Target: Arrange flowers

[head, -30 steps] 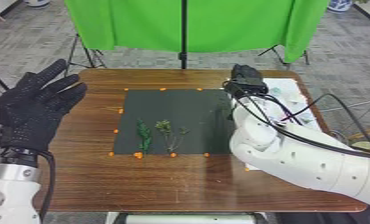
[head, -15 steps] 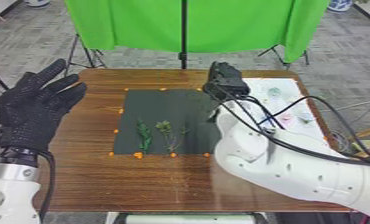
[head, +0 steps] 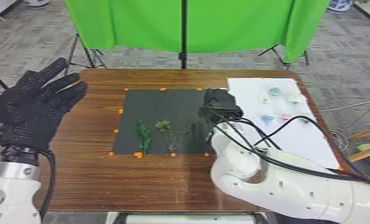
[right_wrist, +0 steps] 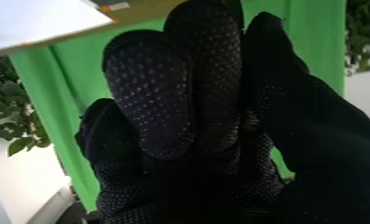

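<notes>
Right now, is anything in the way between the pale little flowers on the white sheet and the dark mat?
Yes, the robot's own right hand is: it hangs over the right edge of the dark mat, left of the pale flowers. I see nothing else standing between them.

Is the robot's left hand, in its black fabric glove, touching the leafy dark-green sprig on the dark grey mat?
Apart. The head view shows the left hand well away, with brown wooden table between it and the green sprig.
</notes>
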### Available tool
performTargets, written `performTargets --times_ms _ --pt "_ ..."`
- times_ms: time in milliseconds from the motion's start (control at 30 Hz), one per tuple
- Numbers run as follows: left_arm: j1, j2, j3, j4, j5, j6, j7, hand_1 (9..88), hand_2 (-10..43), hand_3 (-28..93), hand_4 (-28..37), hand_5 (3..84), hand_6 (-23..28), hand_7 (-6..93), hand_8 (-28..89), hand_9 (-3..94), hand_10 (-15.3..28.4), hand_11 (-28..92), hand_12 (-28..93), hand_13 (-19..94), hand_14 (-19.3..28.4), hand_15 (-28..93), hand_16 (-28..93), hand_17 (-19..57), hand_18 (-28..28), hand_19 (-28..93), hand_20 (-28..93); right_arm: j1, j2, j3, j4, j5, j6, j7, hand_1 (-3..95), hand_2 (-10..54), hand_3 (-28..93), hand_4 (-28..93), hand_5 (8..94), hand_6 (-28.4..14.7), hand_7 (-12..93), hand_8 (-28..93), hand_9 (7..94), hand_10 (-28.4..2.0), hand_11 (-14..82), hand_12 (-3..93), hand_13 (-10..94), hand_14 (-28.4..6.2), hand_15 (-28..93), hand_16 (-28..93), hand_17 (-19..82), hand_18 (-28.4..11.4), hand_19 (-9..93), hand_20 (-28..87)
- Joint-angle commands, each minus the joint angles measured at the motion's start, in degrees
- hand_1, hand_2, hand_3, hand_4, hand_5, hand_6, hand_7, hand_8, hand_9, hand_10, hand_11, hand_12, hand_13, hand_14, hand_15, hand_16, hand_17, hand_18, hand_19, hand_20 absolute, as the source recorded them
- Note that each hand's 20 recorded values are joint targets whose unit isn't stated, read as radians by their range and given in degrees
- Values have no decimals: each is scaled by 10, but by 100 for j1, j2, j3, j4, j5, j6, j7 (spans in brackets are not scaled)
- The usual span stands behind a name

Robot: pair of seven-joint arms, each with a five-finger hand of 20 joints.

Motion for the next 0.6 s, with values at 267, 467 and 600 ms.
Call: performTargets --times_ms 267,467,600 --pt "67 -67 11 26 35 -31 -57 213 93 770 -259 367 106 159 -98 337 218 289 114 252 284 496 -92 -70 284 662 -125 -488 -50 23 31 220 -397 155 541 -95 738 -283 895 -21 193 120 937 -95 330 196 882 -68 581 189 512 -214 932 355" --pt "-21 -72 57 59 44 -48 -103 214 94 768 -257 367 106 160 -98 337 218 289 114 252 284 497 -92 -71 284 662 -125 -476 -74 -10 131 171 -404 191 533 -95 729 -281 893 -16 202 104 937 -92 341 180 885 -67 581 188 515 -213 932 358" --pt "-20 -70 64 60 38 -50 -118 214 94 768 -257 367 105 160 -98 337 218 289 114 252 284 497 -92 -70 284 662 -125 -400 -40 -45 212 177 -352 248 533 -95 726 -282 887 -15 208 100 937 -91 339 176 883 -65 581 189 516 -214 932 358"
